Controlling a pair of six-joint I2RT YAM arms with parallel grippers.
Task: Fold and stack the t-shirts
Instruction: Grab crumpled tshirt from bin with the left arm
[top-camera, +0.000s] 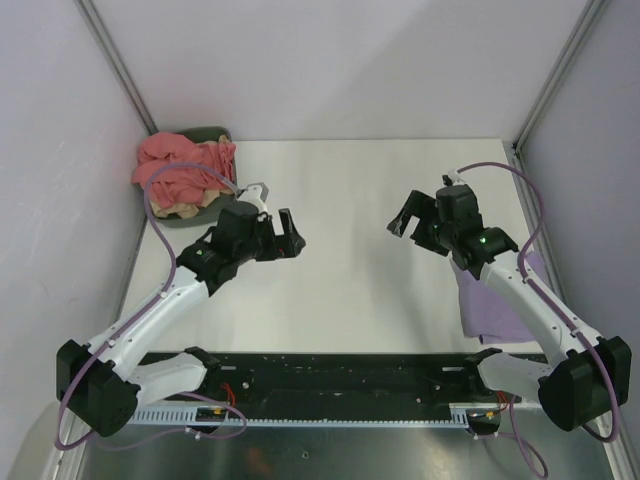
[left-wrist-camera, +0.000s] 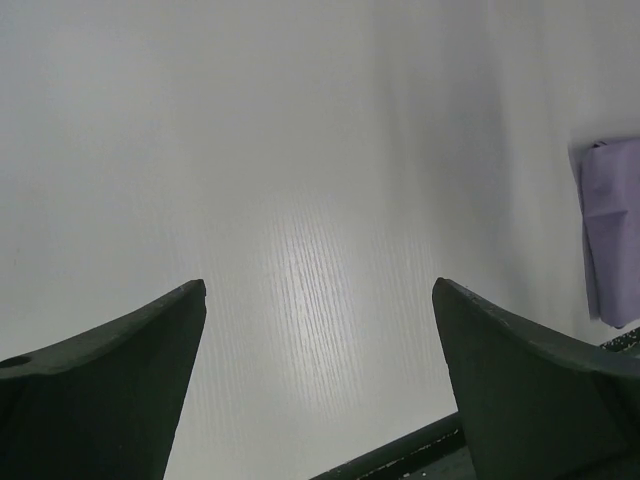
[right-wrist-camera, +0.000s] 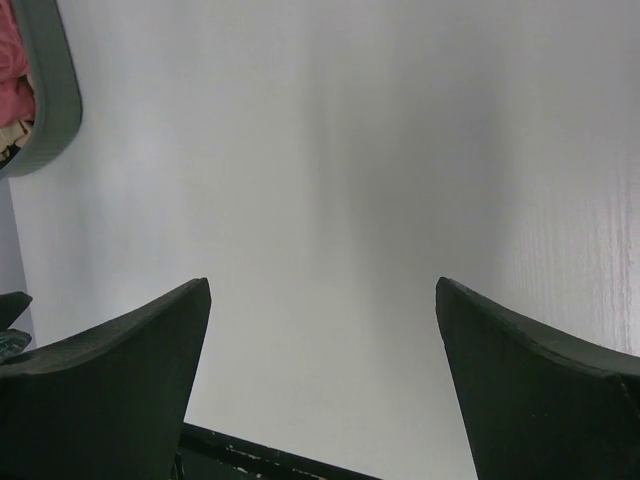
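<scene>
Hovering: the left tool (top-camera: 288, 236) and right tool (top-camera: 410, 220) hang above the bare middle of the worktop (top-camera: 350, 300), facing each other and well apart. Each has its fingers spread wide and holds nothing.
Step in hand: probably fetching the next tee to fold, since nothing is gripped and the middle lies free.
Nearest target: the salmon-red tee (top-camera: 180, 165) is crumpled and heaped in the bin (top-camera: 208, 133) at the far left corner. It is near the left tool and spills over the rim.
Doing it well: pinch one high fold of the salmon cloth with the left tool and lift straight up until it clears the rim. Then carry it to the middle, where both tools can spread it flat. Soft cotton tends to drag and bunch, so take a single layer if possible.
Under it: the tan-beige tee (top-camera: 190, 208) peeks out at the bin's near edge, touching the salmon one. It may come up tangled with it.
Folded pile: the lavender tee (top-camera: 488, 300) lies flat at the right edge, partly hidden beneath the right arm. How neat its fold is cannot be told.
In the way: the left arm's purple cable (top-camera: 176, 262) loops across the bin. The wall (top-camera: 60, 150) stands just beside the bin, leaving little room to swing.
</scene>
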